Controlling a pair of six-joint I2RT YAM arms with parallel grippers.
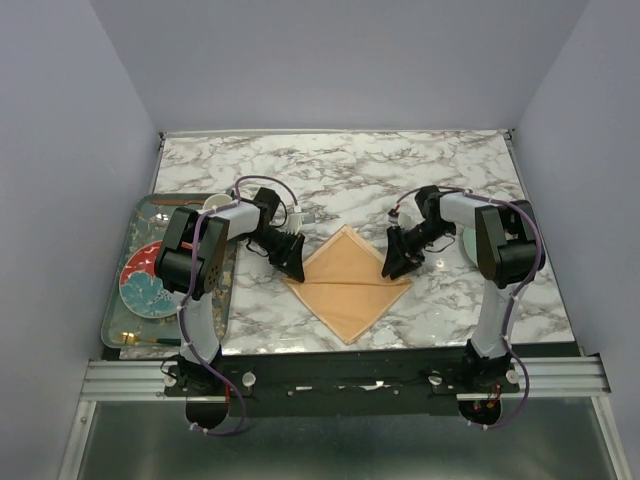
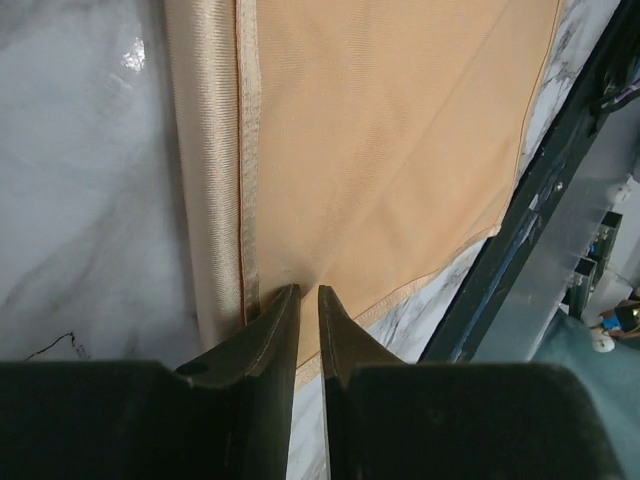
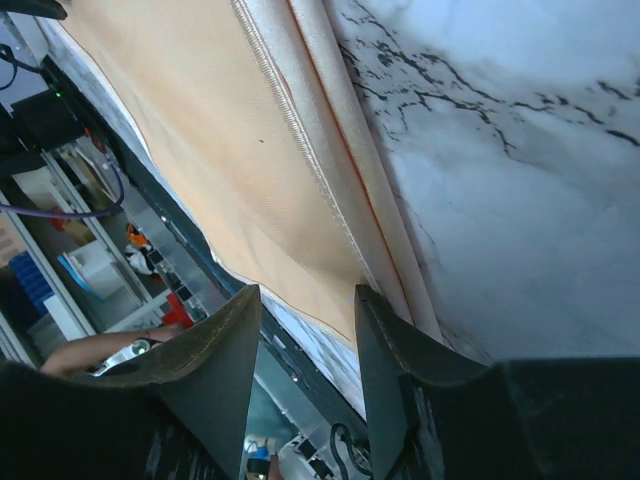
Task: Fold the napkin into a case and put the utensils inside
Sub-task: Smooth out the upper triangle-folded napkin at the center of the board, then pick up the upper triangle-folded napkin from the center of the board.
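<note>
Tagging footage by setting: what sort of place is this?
Likely a robot lab cell: plain walls box in a marble table, with the left arm and right arm bolted to a rail.

No words, numbers, labels or signs can be read in any of the views.
</note>
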